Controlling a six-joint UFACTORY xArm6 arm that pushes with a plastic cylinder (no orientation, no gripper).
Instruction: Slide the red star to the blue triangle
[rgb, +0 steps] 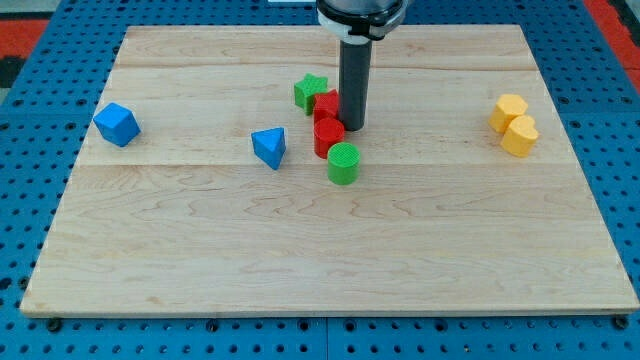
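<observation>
Resting my tip (353, 127) — a bare rod, nothing grasped — just right of the red star (326, 104), with a red cylinder (328, 137) touching below. Needing a leftward, slightly downward shove toward the blue triangle (269, 147) — steering clear of the green star (310, 92).

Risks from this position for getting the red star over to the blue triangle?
1. My tip sits at the right of a tight cluster: red star, red block, green star. Pushing leftward may drag all three.
2. The green cylinder touches the red block and may get knocked.
3. The blue triangle could get shoved away.
</observation>
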